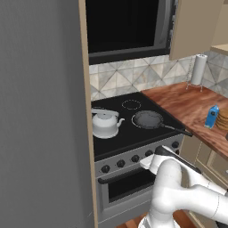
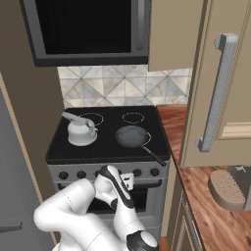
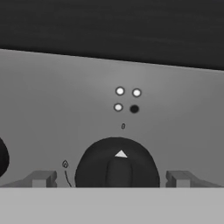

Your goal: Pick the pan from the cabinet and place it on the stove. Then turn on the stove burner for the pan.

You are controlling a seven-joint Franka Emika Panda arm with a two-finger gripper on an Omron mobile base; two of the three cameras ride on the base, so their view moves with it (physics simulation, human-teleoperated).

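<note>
Tool fingers stood spread wide in the hand view, one on each side of a black knob, pinching nothing. A small white arrow on the knob pointed up toward four dots on the grey stove front; three dots were white and one was dark. I think the dark dot told which burner this knob fed, but I could not be sure it was the one under the pan. If it was the wrong knob, a bare ring would heat up instead. If the fingers closed off-centre, they might slip off the knob and not turn it.

From the left base view, the pan sat flat on the stove, on the front ring nearest the bench. Its thin handle stuck out toward the bench. A white kettle stood on the other front ring. The arm reached low at the row of knobs, so the pan lay above the tool and farther back.

From the right base view, the pan sat on the stove near the kettle, apart from it. The cabinet door hung open over the bench. The hand was pressed up close to the knob row, below the pan.
</note>
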